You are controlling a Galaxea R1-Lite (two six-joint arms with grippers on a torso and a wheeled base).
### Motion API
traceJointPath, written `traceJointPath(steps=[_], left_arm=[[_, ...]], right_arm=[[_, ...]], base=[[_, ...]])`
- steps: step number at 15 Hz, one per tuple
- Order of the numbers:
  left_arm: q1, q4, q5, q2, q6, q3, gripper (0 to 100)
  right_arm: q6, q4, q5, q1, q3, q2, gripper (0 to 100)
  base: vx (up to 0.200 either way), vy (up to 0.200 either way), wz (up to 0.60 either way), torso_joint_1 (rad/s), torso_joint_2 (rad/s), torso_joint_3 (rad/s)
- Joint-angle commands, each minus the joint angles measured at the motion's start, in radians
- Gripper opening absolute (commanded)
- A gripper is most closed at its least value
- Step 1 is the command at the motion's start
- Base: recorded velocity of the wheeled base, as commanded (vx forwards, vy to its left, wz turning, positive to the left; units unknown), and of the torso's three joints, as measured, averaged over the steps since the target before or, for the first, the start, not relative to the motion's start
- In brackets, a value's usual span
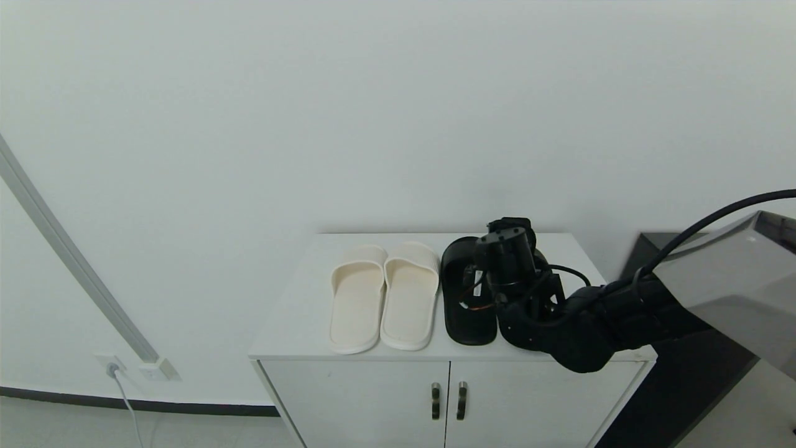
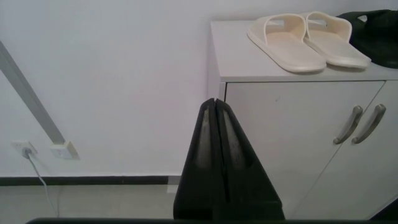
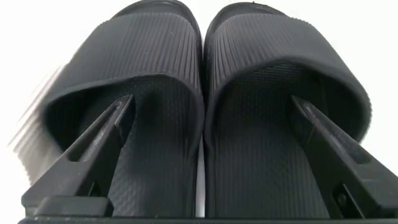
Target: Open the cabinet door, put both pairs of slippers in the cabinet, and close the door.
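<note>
Right tool (image 3: 211, 102), spread wide with one finger inside each strap of the black slippers (image 1: 463, 311) at the right of the cabinet (image 1: 292, 323) top, should squeeze evenly on both inner walls, while left tool (image 2: 215, 102) hangs pressed together left of the closed doors (image 1: 373, 404)

The head view looks forward and down from in front of the white two-door cabinet (image 1: 348, 398), over its whole top. The left wrist view sits low off the cabinet's left front corner; both share the cream ribbed slippers (image 1: 393, 298). The right wrist view is close over the black ribbed slippers (image 3: 249, 124) on the cabinet's top.
</note>
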Motion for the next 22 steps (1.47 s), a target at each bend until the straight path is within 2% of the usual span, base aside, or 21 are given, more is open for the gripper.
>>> traceJointPath(steps=[1,4,9,10,17,20,21,22], left_arm=[[0.0,0.0,0.0,0.001,0.0,0.001,0],[0.0,0.0,0.0,0.001,-0.002,0.0,0],[0.0,0.0,0.0,0.001,-0.003,0.0,0],[0.0,0.0,-0.001,0.001,-0.003,0.0,0],[0.0,0.0,0.0,0.001,-0.003,0.0,0],[0.0,0.0,0.0,0.001,-0.002,0.0,0],[0.0,0.0,-0.001,0.001,-0.002,0.0,0],[0.0,0.0,-0.001,0.001,-0.002,0.0,0]], right_arm=[[-0.001,0.0,0.0,-0.004,-0.009,0.016,100],[-0.028,0.0,0.0,-0.028,-0.095,0.071,100],[-0.051,-0.004,0.0,-0.048,-0.121,0.093,100],[-0.054,-0.002,0.0,-0.048,-0.121,0.093,0],[-0.054,-0.002,0.0,-0.05,-0.12,0.085,0],[-0.061,0.0,0.009,-0.047,-0.103,0.017,0],[-0.07,0.0,0.018,-0.043,-0.084,-0.009,0],[-0.088,-0.019,0.1,-0.034,-0.012,-0.079,0]], base=[[0.0,0.0,0.0,0.0,0.0,0.0],[0.0,0.0,0.0,0.0,0.0,0.0],[0.0,0.0,0.0,0.0,0.0,0.0],[0.0,0.0,0.0,0.0,0.0,0.0],[0.0,0.0,0.0,0.0,0.0,0.0],[0.0,0.0,0.0,0.0,0.0,0.0],[0.0,0.0,0.0,0.0,0.0,0.0],[0.0,0.0,0.0,0.0,0.0,0.0]])
